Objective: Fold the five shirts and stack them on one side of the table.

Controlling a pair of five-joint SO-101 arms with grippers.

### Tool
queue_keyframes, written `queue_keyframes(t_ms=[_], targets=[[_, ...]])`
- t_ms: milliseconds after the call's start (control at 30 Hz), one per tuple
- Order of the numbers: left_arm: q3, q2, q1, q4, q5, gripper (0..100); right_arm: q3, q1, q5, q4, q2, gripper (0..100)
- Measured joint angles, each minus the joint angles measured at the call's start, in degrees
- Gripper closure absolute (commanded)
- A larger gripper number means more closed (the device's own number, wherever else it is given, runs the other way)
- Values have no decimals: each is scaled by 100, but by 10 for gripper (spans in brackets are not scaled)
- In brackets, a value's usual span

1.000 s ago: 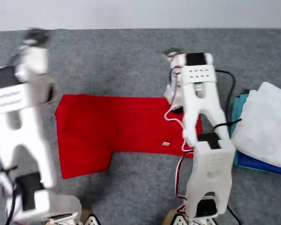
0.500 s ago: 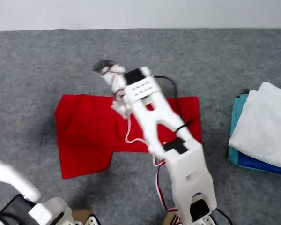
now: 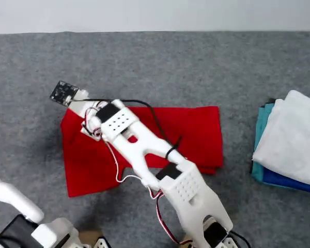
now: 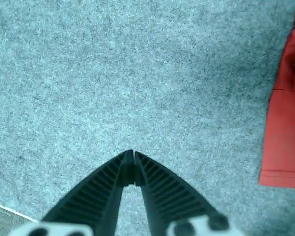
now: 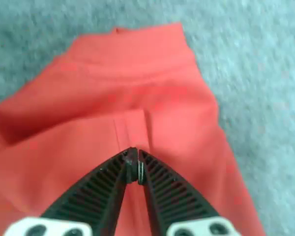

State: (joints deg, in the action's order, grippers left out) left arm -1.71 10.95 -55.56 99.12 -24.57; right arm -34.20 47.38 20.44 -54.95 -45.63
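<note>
Swung across from the right side, the right arm [image 3: 144, 150] now lies diagonally over the one red shirt [image 3: 196, 134], its wrist at the shirt's far left corner. That shirt is partly folded mid-counter. The right gripper [image 5: 134, 164] is clenched, tips over a seam of the red cloth. The left arm [image 3: 13, 199] has moved sideways to the near left corner. The left gripper [image 4: 133, 162] is clenched over bare grey counter [image 3: 196, 67], beside the shirt's hem. At the right edge sits one stack: white shirt [image 3: 294, 139] on top, teal [image 3: 259, 129] and blue [image 3: 284, 181] beneath, a strip of counter separating it from the red shirt. Open counter runs along the far side.
</note>
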Motion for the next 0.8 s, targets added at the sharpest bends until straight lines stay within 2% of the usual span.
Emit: queue_keyframes(t_ms=[333, 567, 800], targets=[[0, 0, 0, 0, 0, 992, -44, -387, 9, 211, -440, 990], [193, 0, 0, 0, 0, 992, -1143, -422, 9, -589, -448, 990], [281, 35, -18, 0, 0, 992, -2075, 62, 9, -1705, -448, 990]])
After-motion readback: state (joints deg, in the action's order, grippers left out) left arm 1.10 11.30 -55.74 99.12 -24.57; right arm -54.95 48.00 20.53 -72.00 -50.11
